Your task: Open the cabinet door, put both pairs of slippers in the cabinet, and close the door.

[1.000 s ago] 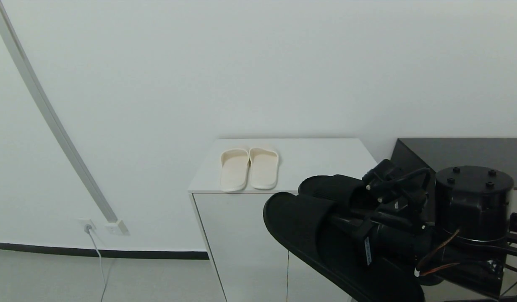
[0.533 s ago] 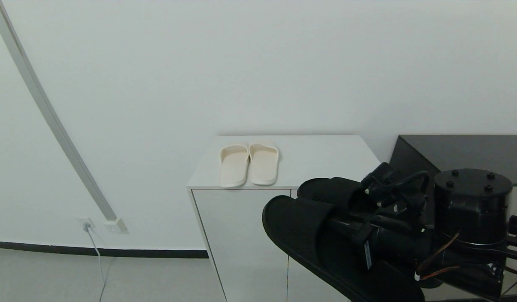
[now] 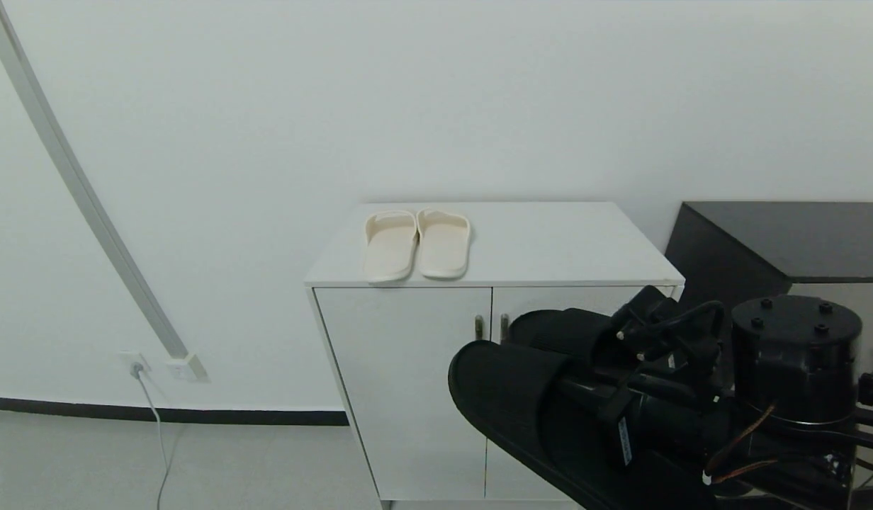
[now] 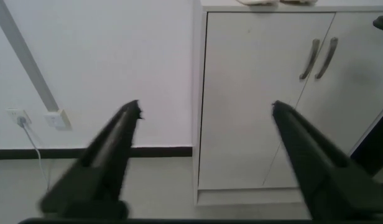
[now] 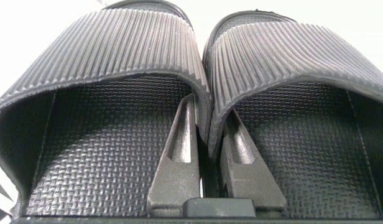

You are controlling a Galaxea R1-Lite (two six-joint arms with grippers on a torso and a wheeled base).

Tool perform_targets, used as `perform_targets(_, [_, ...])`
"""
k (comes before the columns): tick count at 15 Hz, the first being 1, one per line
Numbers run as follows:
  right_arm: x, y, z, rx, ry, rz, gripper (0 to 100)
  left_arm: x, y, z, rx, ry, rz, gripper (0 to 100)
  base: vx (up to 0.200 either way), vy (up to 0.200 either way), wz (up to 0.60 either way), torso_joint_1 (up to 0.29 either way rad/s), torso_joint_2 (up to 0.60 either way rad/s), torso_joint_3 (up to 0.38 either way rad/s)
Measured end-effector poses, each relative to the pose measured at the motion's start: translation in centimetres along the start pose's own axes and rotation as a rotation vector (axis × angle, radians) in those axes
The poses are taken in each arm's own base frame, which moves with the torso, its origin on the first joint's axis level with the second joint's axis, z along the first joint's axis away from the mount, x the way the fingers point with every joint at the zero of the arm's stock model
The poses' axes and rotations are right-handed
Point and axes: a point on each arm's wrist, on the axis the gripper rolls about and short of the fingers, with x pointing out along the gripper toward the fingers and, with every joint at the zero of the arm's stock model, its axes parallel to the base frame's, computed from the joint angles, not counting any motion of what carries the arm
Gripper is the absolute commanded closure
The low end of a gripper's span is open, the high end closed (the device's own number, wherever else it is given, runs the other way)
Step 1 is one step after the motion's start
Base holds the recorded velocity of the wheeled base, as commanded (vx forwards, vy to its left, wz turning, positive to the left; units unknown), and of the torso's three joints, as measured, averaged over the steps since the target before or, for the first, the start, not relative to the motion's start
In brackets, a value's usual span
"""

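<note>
Step in hand, as I read it: opening the door, not yet begun. Both doors of the white two-door cabinet (image 3: 401, 382) are shut, w/ the two slim metal bar handles (image 3: 479, 327) side by side at the centre seam. One pair is already in hand, so nothing goes inside till a door swings.

The right gripper (image 5: 210, 115) has its fingers nearly closed, one tucked under each strap. They pinch the two touching inner side walls of the black ribbed rubber slippers (image 3: 521, 382). Both slippers ride as one bundle, toes away from the gripper, on the near side of the right door, low and just right of the handles.

The left gripper (image 4: 204, 112) is wide open w/ nothing in it, facing the cabinet front. The handles lie ahead of it and off to the right. The gap is hard to judge from the wrist view; prob. well apart.

The other pair, the cream foam slippers (image 3: 417, 244), sits on the cabinet top, left part, close to the front edge, side by side & touching.

Next move, my judgement: the left gripper goes right & forward, closes on a handle, then pulls outward. The left door is the better pick, since the black pair looks to block the right door's swing. A dark counter (image 3: 784, 241) stands just right of the cabinet, so there's little room that side.
</note>
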Motion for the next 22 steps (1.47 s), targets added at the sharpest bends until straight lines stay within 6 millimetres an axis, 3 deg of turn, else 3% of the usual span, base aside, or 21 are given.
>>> perform_targets(12, [-0.01,0.02,-0.28,-0.005,0.01,-0.001,100,0.01,0.0,0.0,-0.004,-0.003,0.001,0,0.0,0.0,0.0,-0.179,0.5,0.321])
perform_targets(22, [0.0,0.03,-0.39,-0.003,0.014,0.001,100,0.01,0.01,-0.01,-0.004,-0.002,0.005,0,0.0,0.0,0.0,-0.085,0.45,0.368])
